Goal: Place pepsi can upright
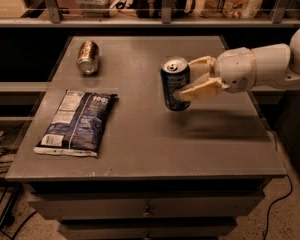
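The pepsi can is dark blue with a silver top and pull tab. It is held nearly upright over the middle of the grey table, with its base a few centimetres above the surface. My gripper reaches in from the right. Its cream fingers are closed around the can's right side.
A bronze can lies on its side at the table's back left. A flat blue-and-white snack bag lies at the front left. A shelf with boxes runs behind the table. Cables lie on the floor at both sides.
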{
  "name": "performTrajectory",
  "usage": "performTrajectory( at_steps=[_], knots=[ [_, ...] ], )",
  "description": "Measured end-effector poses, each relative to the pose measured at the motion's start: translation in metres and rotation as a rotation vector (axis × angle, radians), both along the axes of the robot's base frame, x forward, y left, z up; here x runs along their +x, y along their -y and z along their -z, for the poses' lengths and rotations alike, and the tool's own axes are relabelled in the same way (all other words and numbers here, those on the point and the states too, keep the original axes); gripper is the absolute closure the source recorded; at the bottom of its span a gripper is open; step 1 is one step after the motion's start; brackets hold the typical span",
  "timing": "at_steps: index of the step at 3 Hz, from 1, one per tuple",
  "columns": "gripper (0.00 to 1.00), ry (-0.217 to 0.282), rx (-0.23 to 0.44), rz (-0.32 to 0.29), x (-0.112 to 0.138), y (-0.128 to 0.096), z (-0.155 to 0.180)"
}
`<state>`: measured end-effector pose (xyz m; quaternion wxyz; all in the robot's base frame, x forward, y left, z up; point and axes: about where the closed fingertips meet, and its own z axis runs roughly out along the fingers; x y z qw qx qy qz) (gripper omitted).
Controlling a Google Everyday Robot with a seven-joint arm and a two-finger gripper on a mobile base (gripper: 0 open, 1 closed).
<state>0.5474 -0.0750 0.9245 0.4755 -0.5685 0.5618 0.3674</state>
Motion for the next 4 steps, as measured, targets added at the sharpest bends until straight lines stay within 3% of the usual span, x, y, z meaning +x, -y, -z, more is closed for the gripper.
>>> performTrajectory(
  at_steps=[2,3,4],
  knots=[
    [1.0,-0.052,0.023,-0.013,-0.005,-0.02,0.026],
    [0.82,-0.075,0.017,0.003,-0.008,-0.027,0.037],
    [0.58,-0.103,0.005,0.022,-0.011,-0.032,0.047]
  ],
)
